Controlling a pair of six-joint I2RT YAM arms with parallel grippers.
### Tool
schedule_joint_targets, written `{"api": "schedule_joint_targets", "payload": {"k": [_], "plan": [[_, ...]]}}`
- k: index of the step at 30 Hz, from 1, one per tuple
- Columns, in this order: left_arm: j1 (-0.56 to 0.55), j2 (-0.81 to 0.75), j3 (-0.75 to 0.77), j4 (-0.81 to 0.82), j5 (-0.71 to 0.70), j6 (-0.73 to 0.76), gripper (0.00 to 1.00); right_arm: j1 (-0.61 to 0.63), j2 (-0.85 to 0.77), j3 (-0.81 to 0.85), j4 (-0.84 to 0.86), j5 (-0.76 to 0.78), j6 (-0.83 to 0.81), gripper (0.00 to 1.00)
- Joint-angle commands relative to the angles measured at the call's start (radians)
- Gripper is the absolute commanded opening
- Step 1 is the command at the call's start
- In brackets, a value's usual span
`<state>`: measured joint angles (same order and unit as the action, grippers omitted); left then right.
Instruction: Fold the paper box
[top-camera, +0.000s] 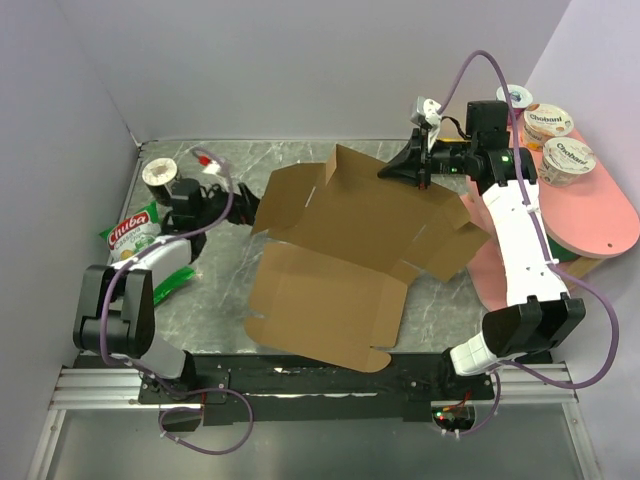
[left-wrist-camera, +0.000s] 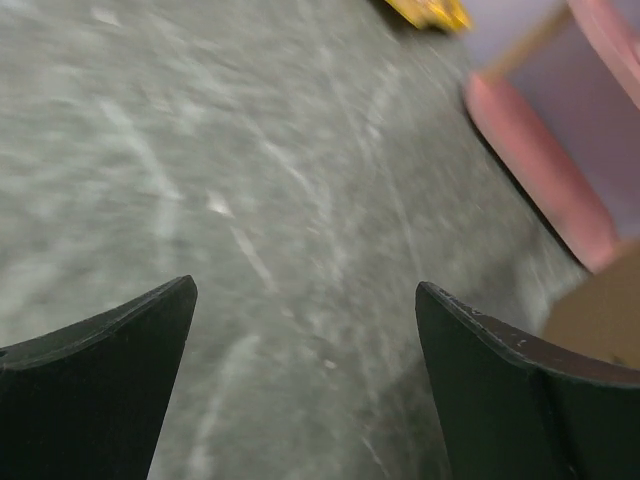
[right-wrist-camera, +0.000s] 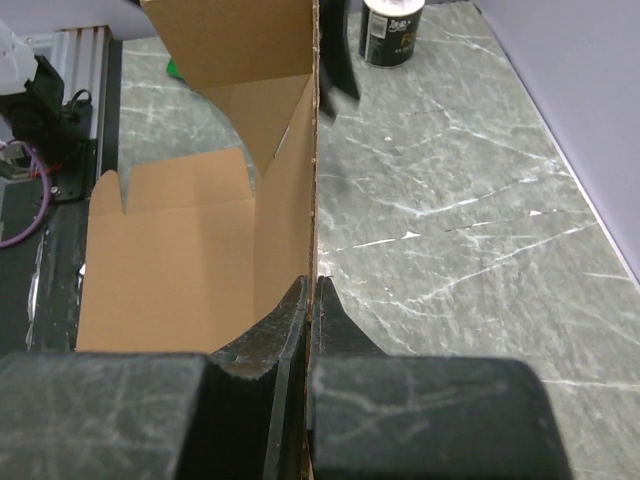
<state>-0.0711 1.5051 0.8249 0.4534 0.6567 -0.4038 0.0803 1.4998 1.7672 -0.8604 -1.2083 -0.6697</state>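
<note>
**Overhead view; 12 o'clock is the table edge far from the arm bases.**

1. Paper box (top-camera: 340, 250): a brown cardboard sheet, unfolded, at the centre of the grey marbled table (top-camera: 220, 300). The half toward 6 o'clock lies flat. The half toward 12 o'clock is raised off the table and tilted.
2. Right gripper (top-camera: 400, 168): at the 1 o'clock edge of the sheet. In the right wrist view its jaws are clamped together on the thin edge of an upright cardboard panel (right-wrist-camera: 180, 290), with the gripper (right-wrist-camera: 312, 290) at the near end of that panel.
3. Left gripper (top-camera: 250, 210): at the 9 o'clock edge of the raised half. Contact with the cardboard cannot be determined. In the left wrist view the fingers (left-wrist-camera: 120, 330) stand wide apart with only bare table between them; a cardboard corner (left-wrist-camera: 600, 315) shows at 4 o'clock.
4. Pink board (top-camera: 600, 215): at 3 o'clock, carrying three yogurt cups (top-camera: 548, 122) at its 12 o'clock end.
5. Green snack bag (top-camera: 135, 235): at 9 o'clock, lying flat.
6. Dark cup (top-camera: 158, 172): at 10 o'clock, upright, with a white top.
</note>
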Motion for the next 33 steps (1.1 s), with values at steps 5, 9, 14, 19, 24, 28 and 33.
{"api": "schedule_joint_targets", "payload": {"k": [5,9,14,19,24,28,33], "plan": [[-0.09,-0.042,-0.134,0.283,0.228,-0.012,0.96,-0.007,-0.041,-0.012,0.103,0.042,0.09,0.0],[-0.096,-0.068,-0.197,0.353,0.274,-0.049,0.95,-0.013,-0.027,-0.009,0.092,0.067,0.085,0.0],[-0.098,-0.137,-0.271,0.436,0.259,-0.098,0.95,-0.016,-0.003,-0.006,0.089,0.059,0.085,0.0],[-0.098,-0.198,-0.319,0.459,0.204,-0.127,0.96,-0.014,0.011,-0.005,0.092,0.055,0.088,0.0],[-0.098,-0.236,-0.339,0.458,0.176,-0.142,0.96,-0.014,0.013,-0.008,0.092,0.056,0.087,0.0],[-0.098,-0.264,-0.369,0.484,0.179,-0.162,0.96,-0.017,0.01,-0.011,0.089,0.061,0.085,0.0],[-0.098,-0.276,-0.415,0.576,0.227,-0.217,0.96,-0.016,0.005,-0.012,0.086,0.062,0.084,0.0]]}}
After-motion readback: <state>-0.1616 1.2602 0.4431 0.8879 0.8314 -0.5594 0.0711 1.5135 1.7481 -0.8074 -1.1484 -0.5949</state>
